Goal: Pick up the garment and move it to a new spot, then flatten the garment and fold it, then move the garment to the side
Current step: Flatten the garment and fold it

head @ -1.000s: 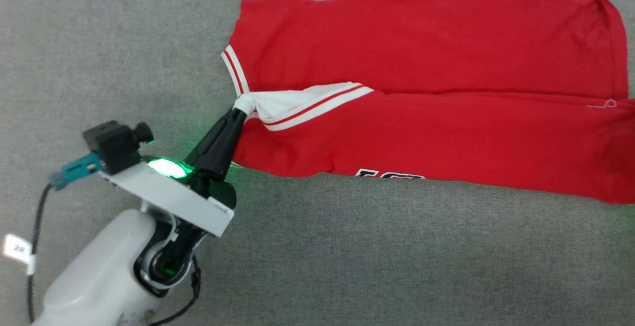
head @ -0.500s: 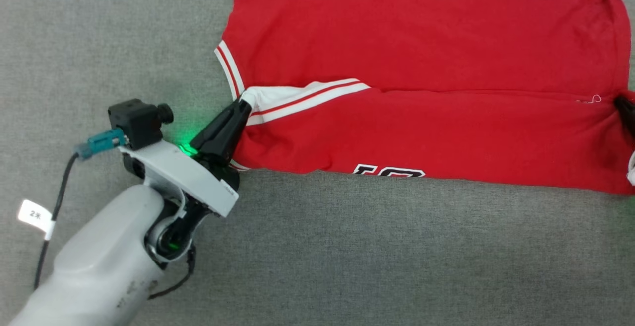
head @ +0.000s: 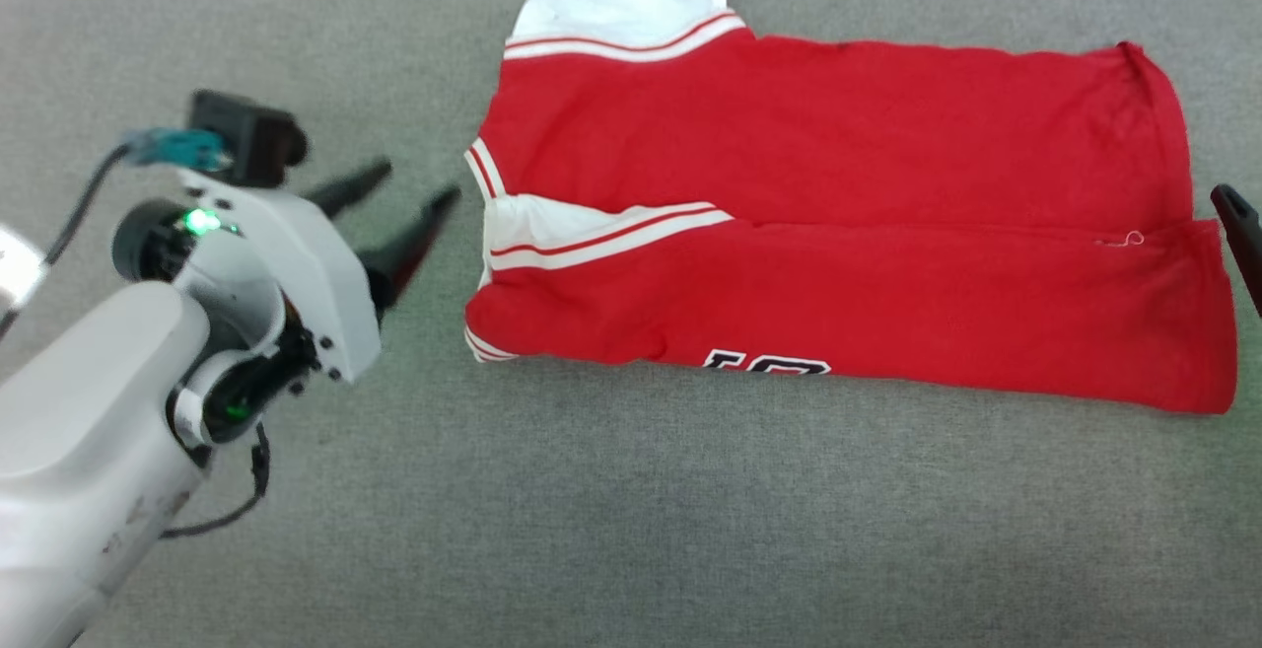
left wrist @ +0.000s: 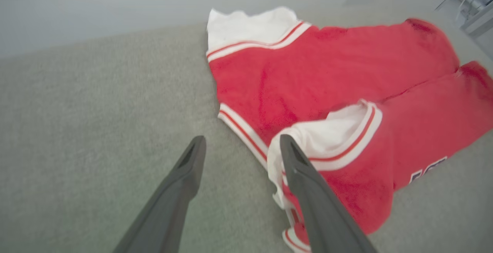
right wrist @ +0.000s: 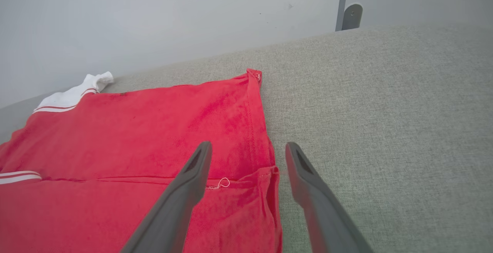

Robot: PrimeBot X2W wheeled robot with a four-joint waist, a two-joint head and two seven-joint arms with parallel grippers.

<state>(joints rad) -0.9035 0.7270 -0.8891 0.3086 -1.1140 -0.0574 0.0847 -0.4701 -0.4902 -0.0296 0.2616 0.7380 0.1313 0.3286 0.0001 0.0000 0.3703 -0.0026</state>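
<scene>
Folded red garment (head: 838, 184) flat on grey cloth (head: 631, 530), nothing gripped.
Head view: left gripper (head: 419, 182) spread, empty, just beside the striped collar end; black lettering peeks at the near fold. Left wrist view: a white stripe-trimmed sleeve lies behind the right-hand finger (left wrist: 308, 183). Right wrist view: right gripper (right wrist: 248, 146) parted, empty, the hem edge and a thread loop between its fingers.

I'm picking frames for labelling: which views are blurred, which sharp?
Head view: the left gripper and its wrist camera are motion-smeared, the garment fairly crisp. Left wrist view: soft throughout, stripe trim smeared. Right wrist view: sharpest, hem stitching and the weave of the grey table covering readable.
</scene>
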